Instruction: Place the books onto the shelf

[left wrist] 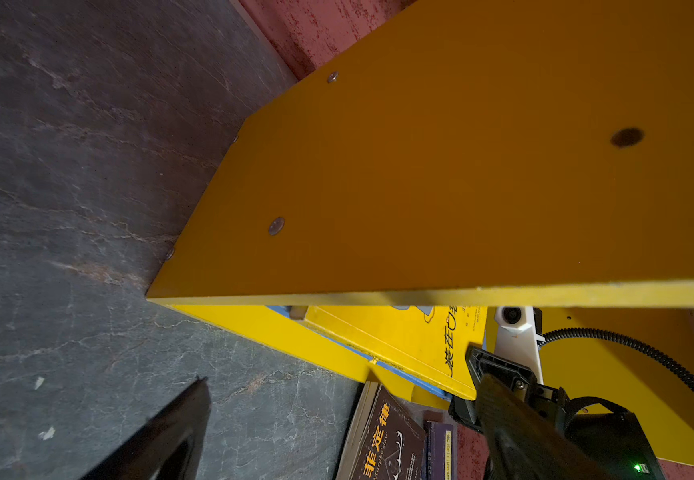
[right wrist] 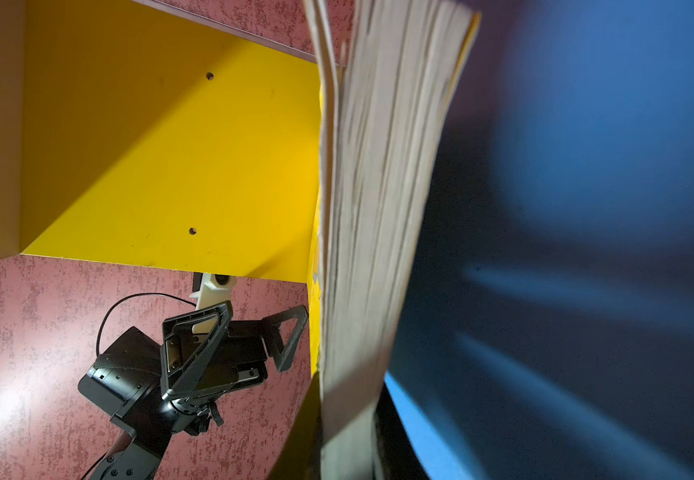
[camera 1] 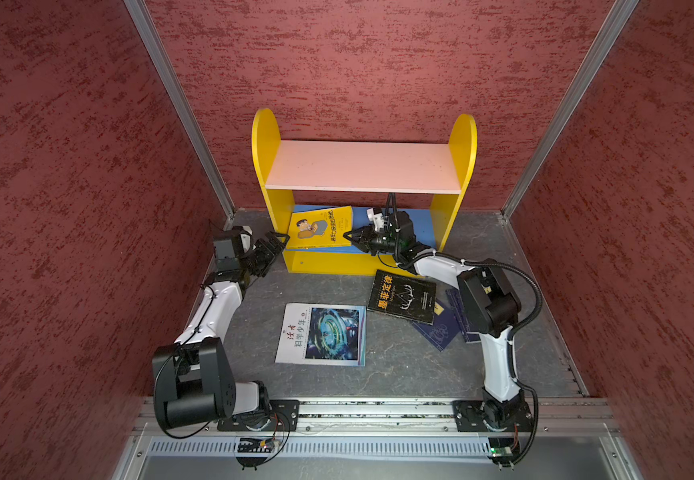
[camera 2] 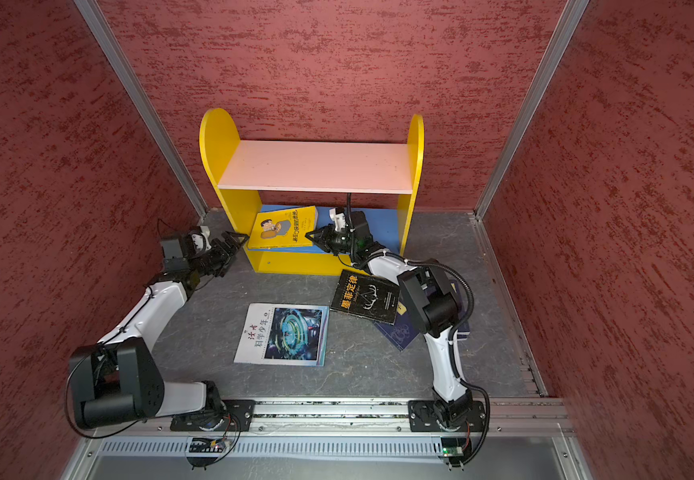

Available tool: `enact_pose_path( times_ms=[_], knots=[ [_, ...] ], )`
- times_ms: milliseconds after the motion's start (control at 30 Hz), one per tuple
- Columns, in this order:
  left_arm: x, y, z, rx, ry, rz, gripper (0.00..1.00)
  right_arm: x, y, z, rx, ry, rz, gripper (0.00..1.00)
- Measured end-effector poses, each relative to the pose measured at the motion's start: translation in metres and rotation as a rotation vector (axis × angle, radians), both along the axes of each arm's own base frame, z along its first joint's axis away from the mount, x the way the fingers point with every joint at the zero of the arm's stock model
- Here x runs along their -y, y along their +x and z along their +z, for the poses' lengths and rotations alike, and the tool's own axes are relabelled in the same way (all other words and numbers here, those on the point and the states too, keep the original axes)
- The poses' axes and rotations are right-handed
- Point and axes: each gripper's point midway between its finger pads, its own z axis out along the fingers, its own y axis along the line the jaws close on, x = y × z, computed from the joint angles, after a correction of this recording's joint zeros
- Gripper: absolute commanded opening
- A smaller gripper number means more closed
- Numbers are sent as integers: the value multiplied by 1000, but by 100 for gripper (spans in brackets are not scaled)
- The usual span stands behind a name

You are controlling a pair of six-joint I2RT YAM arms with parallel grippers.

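The shelf point(camera 1: 362, 166) point(camera 2: 316, 166) stands against the back wall. A yellow cartoon-cover book point(camera 1: 318, 226) point(camera 2: 283, 227) lies aslant on its blue lower board, at the left end. My right gripper point(camera 1: 347, 235) point(camera 2: 308, 235) is shut on that book's right edge. The right wrist view shows its page edge point(right wrist: 370, 208) between the jaws of the right gripper point(right wrist: 349, 436). My left gripper point(camera 1: 281, 241) point(camera 2: 239, 239) point(left wrist: 343, 380) point(right wrist: 254, 328) is open and empty, just outside the shelf's left side panel point(left wrist: 461, 166). The yellow book point(left wrist: 412, 345) also shows in the left wrist view.
On the grey floor in front of the shelf lie a white magazine point(camera 1: 322, 334) point(camera 2: 283, 334) and a black book with an orange title point(camera 1: 403, 297) point(camera 2: 364, 297) point(left wrist: 387, 440). The black book overlaps navy books point(camera 1: 439, 334) point(camera 2: 401, 334), which are partly under my right arm. Red walls close in three sides.
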Motion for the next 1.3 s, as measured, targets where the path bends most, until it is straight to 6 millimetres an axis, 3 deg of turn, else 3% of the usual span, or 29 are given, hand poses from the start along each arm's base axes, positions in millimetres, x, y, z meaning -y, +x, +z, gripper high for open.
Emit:
enact_pose_path(
  times_ms=[567, 1300],
  knots=[
    [1, 2, 5, 1, -10, 9, 99, 2, 3, 2, -30, 38, -18, 5],
    [-9, 4, 12, 0, -10, 16, 99, 3, 5, 4, -35, 55, -32, 7]
  ],
)
